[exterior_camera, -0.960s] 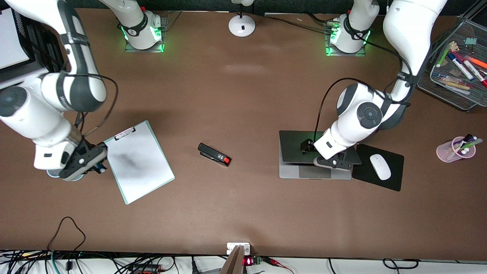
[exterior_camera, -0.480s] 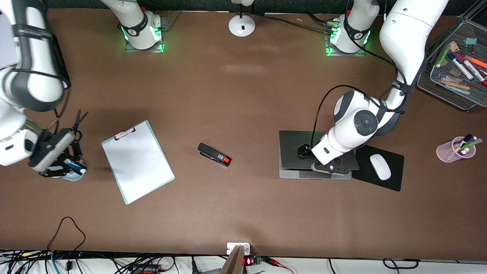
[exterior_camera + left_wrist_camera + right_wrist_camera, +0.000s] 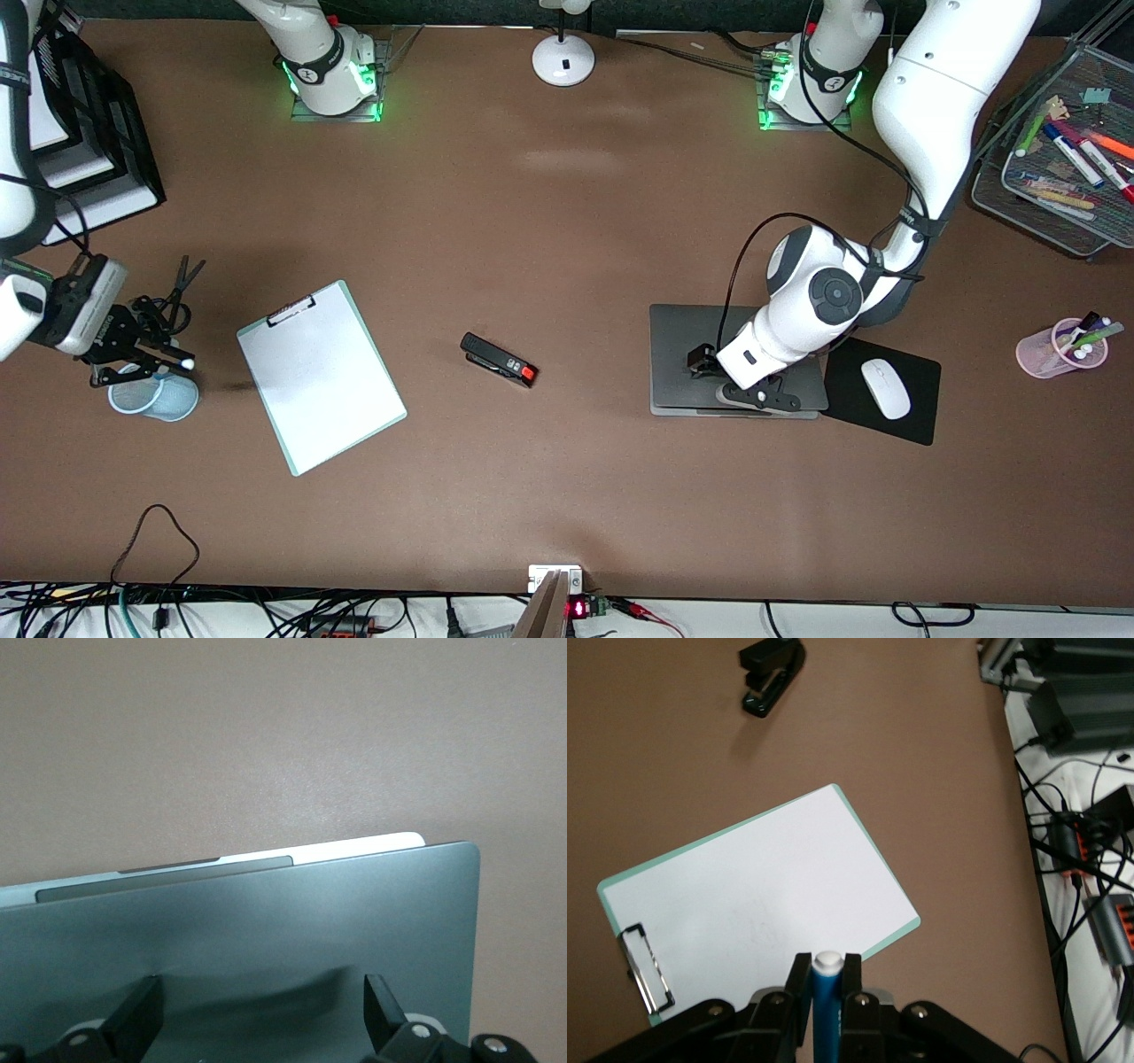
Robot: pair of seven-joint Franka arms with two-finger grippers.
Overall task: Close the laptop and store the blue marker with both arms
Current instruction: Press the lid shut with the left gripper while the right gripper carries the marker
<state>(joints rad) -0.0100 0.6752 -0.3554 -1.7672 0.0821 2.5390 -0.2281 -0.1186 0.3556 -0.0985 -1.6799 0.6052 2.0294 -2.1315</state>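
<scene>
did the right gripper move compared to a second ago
Yes. The right gripper, shut on the blue marker, has drawn away from the clipboard toward the right arm's end of the table, now over the mesh cup.

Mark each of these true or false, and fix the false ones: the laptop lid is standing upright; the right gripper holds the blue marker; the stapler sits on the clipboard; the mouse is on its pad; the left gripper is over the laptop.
1. The laptop lid is standing upright. False: it is folded down almost flat.
2. The right gripper holds the blue marker. True.
3. The stapler sits on the clipboard. False: it lies on the table beside it.
4. The mouse is on its pad. True.
5. The left gripper is over the laptop. True.
</scene>
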